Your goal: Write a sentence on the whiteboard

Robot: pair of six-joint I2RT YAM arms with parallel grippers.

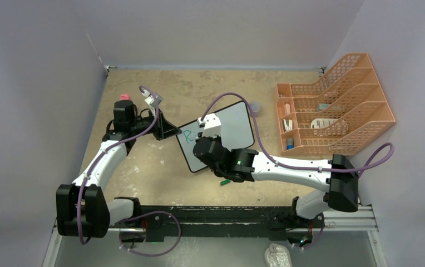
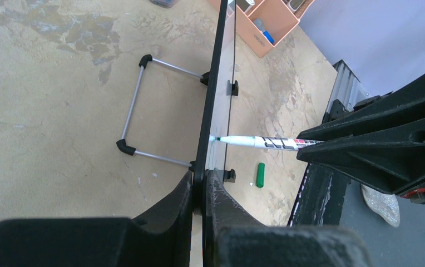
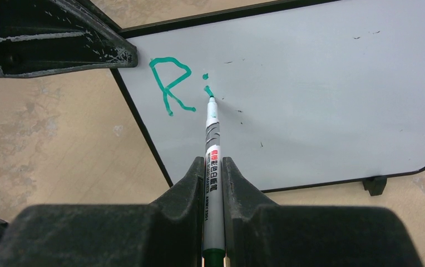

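My right gripper (image 3: 213, 163) is pinching a green whiteboard marker (image 3: 211, 125) by the barrel, both fingers pressed tight against it. The marker points straight away from my wrist, and its tip touches the whiteboard (image 3: 321, 94). My left gripper (image 2: 201, 181) is pressed together on the black frame at the left end of the board, near the corner where the writing begins, and holds it steady.

The whiteboard stands on the counter (image 1: 143, 167) between my two arms. It rests on its small feet, with a wire stand (image 2: 135, 114) behind it. Its long axis runs from near left to far right. Of the sentence (image 3: 171, 86) I see only a capital "R" and, just to the right of it, a dot and the start of a short stroke. The tip is on this stroke, so I judge that I am in the middle of the letter "i" and that the task is at its beginning.

The next letters belong to the right of the tip, where the board is blank except for some small dark specks. The move must therefore follow the long axis, away from my left gripper. The right arm is the one to do it; the left only holds. If I press too hard, the board may tip backward.

The green cap (image 2: 260, 174) lies on the counter near the board's foot. An orange file organizer (image 1: 332, 105) stands well apart at the far right.
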